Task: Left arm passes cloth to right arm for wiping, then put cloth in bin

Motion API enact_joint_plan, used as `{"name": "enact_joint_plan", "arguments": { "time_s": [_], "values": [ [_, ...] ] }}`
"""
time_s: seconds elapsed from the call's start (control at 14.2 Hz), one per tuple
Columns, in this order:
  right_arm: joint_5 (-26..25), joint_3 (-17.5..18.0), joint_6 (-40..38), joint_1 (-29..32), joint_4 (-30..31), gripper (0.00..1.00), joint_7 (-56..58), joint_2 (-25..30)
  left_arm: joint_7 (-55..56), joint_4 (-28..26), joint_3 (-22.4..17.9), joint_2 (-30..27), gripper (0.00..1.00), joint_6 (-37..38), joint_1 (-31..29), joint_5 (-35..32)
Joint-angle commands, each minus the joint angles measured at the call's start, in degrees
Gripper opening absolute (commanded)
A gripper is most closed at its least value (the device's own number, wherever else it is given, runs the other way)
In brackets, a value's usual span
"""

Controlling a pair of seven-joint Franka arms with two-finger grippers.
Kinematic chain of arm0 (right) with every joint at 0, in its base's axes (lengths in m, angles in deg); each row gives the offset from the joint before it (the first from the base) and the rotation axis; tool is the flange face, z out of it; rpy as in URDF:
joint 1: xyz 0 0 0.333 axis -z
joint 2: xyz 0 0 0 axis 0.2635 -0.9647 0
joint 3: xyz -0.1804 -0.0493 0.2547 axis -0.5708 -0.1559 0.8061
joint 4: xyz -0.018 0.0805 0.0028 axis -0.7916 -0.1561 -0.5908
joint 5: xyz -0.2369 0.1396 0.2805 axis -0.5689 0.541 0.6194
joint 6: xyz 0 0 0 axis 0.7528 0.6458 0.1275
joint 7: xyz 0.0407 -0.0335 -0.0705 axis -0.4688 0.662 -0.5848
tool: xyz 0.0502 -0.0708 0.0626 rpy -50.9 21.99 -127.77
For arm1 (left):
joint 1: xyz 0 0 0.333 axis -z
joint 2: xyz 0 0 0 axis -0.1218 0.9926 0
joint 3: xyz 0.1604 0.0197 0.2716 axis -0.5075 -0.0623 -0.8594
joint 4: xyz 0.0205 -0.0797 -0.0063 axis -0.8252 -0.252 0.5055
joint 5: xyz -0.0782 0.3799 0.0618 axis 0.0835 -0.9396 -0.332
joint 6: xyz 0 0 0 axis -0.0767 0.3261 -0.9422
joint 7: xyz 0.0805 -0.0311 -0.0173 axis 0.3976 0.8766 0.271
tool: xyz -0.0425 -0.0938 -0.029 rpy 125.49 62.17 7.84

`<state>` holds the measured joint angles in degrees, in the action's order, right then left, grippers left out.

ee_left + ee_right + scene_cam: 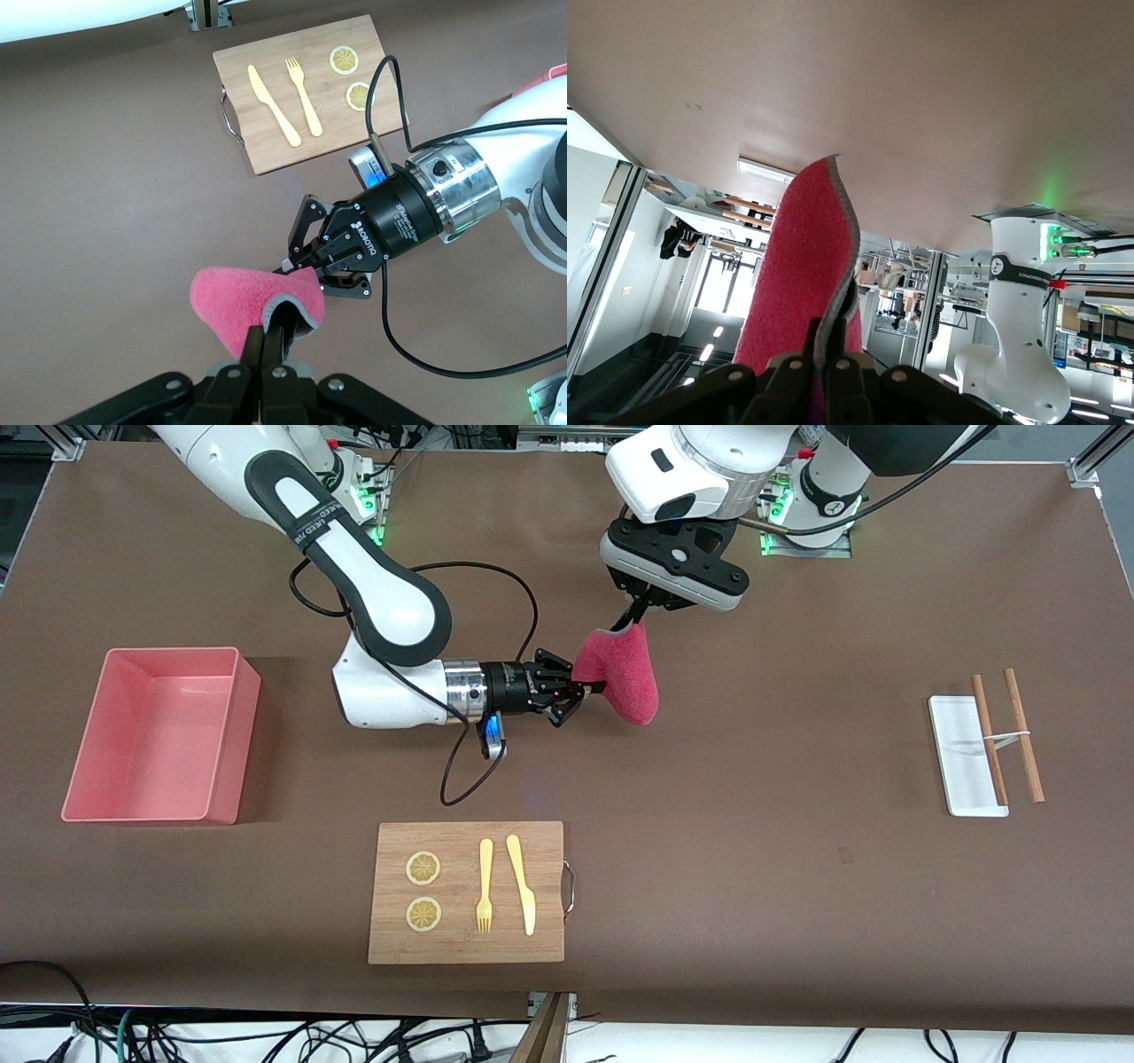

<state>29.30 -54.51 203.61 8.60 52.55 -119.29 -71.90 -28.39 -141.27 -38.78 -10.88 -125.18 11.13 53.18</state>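
Note:
The pink cloth hangs in the air over the middle of the table, held by both grippers. My left gripper is shut on its upper edge; in the left wrist view the fingers pinch the cloth where its grey face folds. My right gripper comes in level from the bin's side and is shut on the cloth's side edge; it also shows in the left wrist view. In the right wrist view the cloth stands between the fingers. The salmon-pink bin is empty, toward the right arm's end.
A wooden cutting board with a fork, a knife and two lemon slices lies nearer the front camera. A white tray with two wooden sticks lies toward the left arm's end. The right arm's black cable loops onto the table.

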Motion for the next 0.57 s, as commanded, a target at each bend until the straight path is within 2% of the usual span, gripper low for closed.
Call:
{"name": "enact_joint_plan", "arguments": {
  "time_s": [0.0,0.21,0.28,0.49],
  "values": [
    [1.38,0.44,-0.61,1.23,0.17,0.00,1.07,1.16,0.08,1.14,-0.42,0.43,0.00,-0.07,0.96,-1.21],
    [0.77,0.44,-0.61,1.85,-0.10,0.00,0.98,1.16,0.43,1.14,-0.42,0.34,0.00,0.20,0.96,-1.38],
    [0.68,0.35,-0.61,1.85,-0.10,0.00,0.98,1.25,0.35,1.14,-0.42,0.26,0.99,0.29,0.96,-1.47],
    [-0.89,0.09,-2.27,2.72,-0.18,0.00,0.89,1.51,0.35,1.14,-0.42,0.17,1.00,0.37,0.87,-1.56]
  ]
}}
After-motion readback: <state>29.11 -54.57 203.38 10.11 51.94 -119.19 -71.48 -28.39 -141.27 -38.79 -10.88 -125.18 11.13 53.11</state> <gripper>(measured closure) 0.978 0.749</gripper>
